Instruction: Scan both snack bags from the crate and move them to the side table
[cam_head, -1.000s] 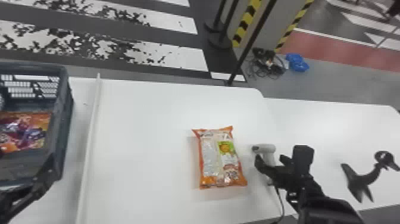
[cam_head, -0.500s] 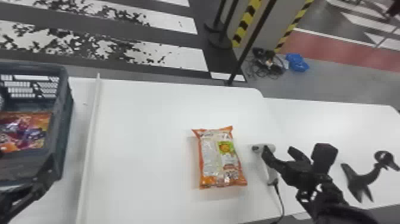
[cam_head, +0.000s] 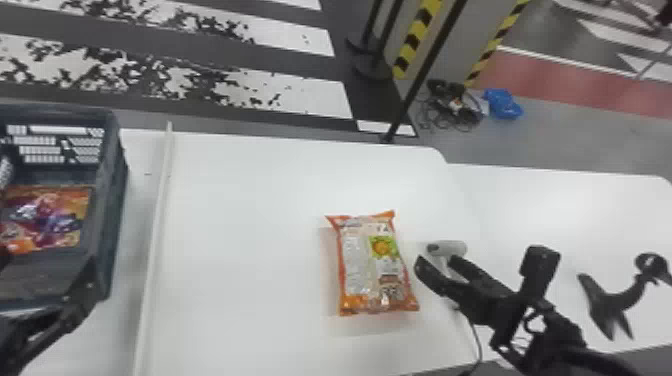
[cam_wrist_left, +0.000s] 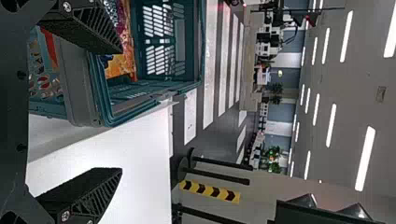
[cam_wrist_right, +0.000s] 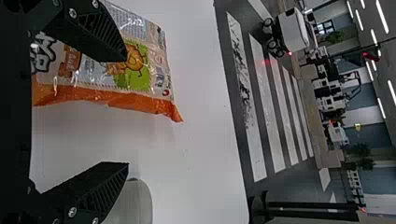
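Above the white table (cam_head: 250, 240), the right gripper (cam_head: 437, 259) is hanging empty, fingers apart, at the scanner (cam_head: 453, 247), one snack bag (cam_head: 372, 265) lying just beside, another (cam_head: 47, 220) resting in the crate (cam_head: 107, 225); scanning seemingly being in hand, next move needing careful lining-up with handle or bag.

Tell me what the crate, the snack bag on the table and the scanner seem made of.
The crate looks like rigid, mostly matte plastic, given its rows of slots. The snack bag seems thin, glossy film: it creases and glints. The scanner is probably hard plastic, from its smooth, rounded shell.
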